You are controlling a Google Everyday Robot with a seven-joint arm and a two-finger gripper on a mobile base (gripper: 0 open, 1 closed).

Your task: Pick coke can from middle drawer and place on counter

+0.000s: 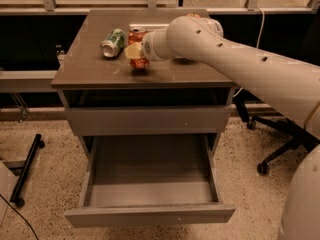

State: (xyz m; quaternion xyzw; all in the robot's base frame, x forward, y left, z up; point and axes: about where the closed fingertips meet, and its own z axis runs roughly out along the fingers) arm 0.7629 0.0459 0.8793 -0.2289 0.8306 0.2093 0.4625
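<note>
camera view, single frame. the coke can [139, 38] is a small red soda can with a silver top rim and pale lettering. it stands upright, and its middle is partly covered by the gripper. its surface detail is too faint to grade for dents.

location: the can is on the counter [90, 66], toward the front and a little left of centre. whether its base rests on the slab or sits just clear of it cannot be told. a dull red reflection lies directly below it on the glossy top.

the gripper [137, 51] is at the can, reaching in from the right at the end of the white arm [240, 64]. one pale yellow finger [131, 50] lies against the can's front-left side. the opposite finger is hidden behind the can. the jaws are opening with the can between them.

a green-and-white can [113, 42] lies on its side just left of the coke can, close to it but apart from it.

the middle drawer [150, 215] is pulled fully out below, nothing seen on its floor. the shallower drawer front [147, 120] above it is closed. an office chair base [280, 144] stands on the speckled floor to the right of the cabinet.
</note>
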